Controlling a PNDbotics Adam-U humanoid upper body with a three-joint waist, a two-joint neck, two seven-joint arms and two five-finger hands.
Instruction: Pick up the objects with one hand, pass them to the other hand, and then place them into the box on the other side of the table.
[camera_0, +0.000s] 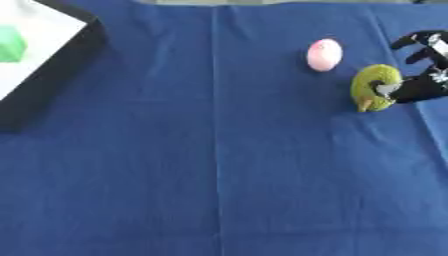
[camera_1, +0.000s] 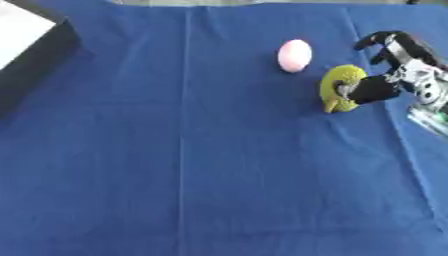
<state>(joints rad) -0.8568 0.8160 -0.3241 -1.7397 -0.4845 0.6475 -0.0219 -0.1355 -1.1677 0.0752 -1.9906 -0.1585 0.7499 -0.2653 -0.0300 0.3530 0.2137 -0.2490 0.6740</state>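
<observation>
The right hand (camera_1: 398, 75), at the frame's right edge, reaches over the yellow-green object (camera_1: 339, 87) with its thumb; the upper fingers arch free. Pink egg (camera_1: 294, 55) lies just upper left.

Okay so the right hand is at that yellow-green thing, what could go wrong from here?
1. The right hand has only its thumb over the yellow-green object, so it may slip or tip when gripped.
2. The pink egg-shaped object lies close by, up and left; a sideways move could knock it and send it rolling.
3. The box sits at the far left corner, and no left hand shows yet for the handover.
</observation>
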